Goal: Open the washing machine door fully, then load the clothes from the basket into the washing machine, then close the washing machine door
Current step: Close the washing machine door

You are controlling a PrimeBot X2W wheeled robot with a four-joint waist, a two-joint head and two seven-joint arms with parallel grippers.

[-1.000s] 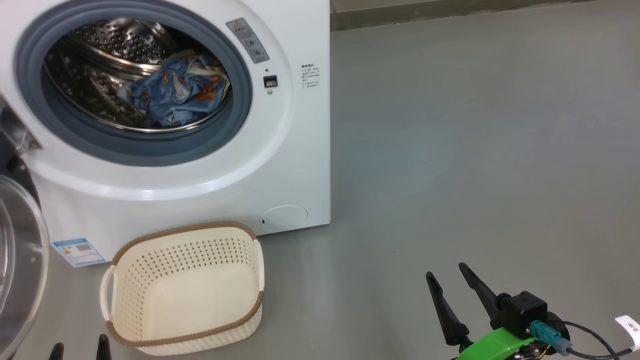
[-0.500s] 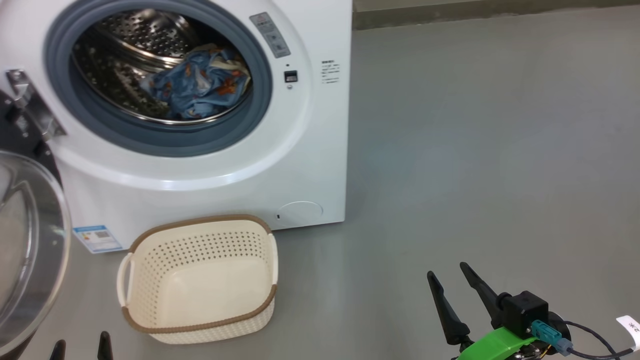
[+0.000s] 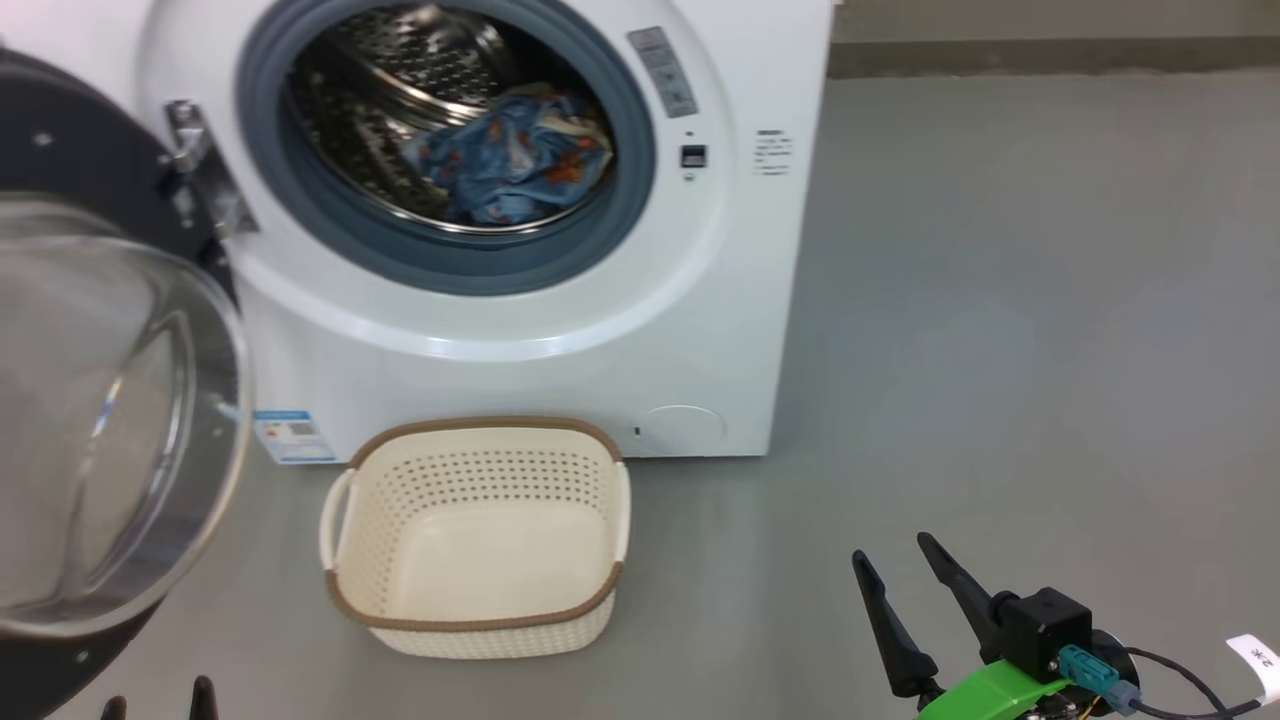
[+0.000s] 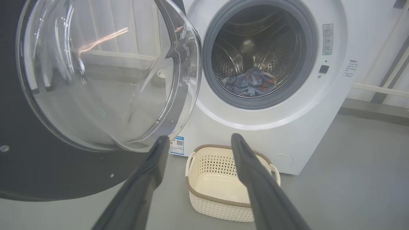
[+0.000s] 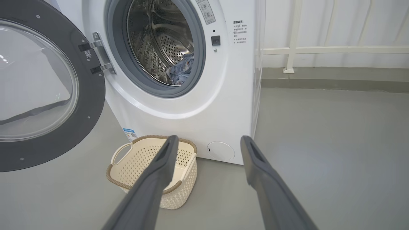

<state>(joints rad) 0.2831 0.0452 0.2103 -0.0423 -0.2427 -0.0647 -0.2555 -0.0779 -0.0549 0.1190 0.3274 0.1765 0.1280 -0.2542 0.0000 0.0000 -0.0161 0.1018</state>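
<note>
White railing (image 5: 335, 50) beyond washing machine (image 5: 223, 105)

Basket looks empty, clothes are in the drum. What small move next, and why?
Probably bring the open left end effector to the black rim of the washing machine door and start swinging it shut: the basket is empty, the clothes lie in the drum, and the door hangs open on that side.

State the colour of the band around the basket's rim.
Brown, against the cream basket; it shows best in the head view.
</note>
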